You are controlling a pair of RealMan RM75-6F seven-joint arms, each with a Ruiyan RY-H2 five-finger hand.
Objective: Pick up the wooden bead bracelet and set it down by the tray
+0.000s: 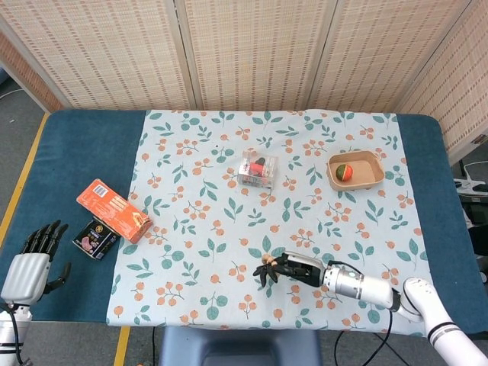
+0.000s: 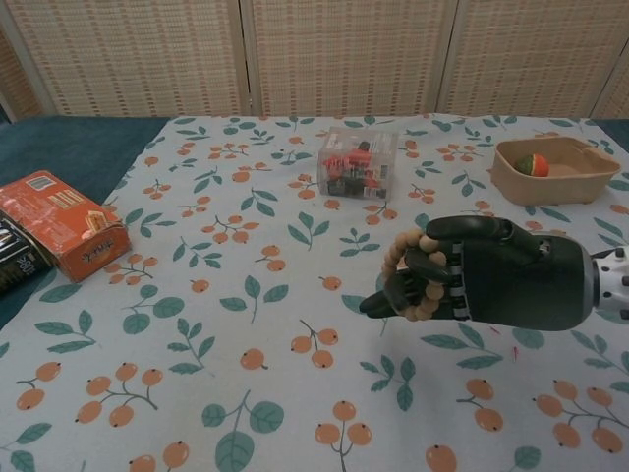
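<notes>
My right hand (image 2: 472,272) hovers over the near middle of the floral cloth, fingers curled around the wooden bead bracelet (image 2: 406,258), whose pale beads loop out past the fingers. In the head view the same right hand (image 1: 293,268) shows near the table's front edge with the bracelet (image 1: 266,261) at its tip. The tan tray (image 1: 369,181) sits far to the right rear, holding a small red-and-green fruit (image 1: 345,171); the tray (image 2: 565,182) also appears at the chest view's upper right. My left hand (image 1: 34,263) hovers at the front left, fingers apart and holding nothing.
A clear plastic box (image 1: 256,168) with red contents stands mid-table. An orange carton (image 1: 113,210) and a dark packet (image 1: 96,239) lie at the left edge of the cloth. A woven screen backs the table.
</notes>
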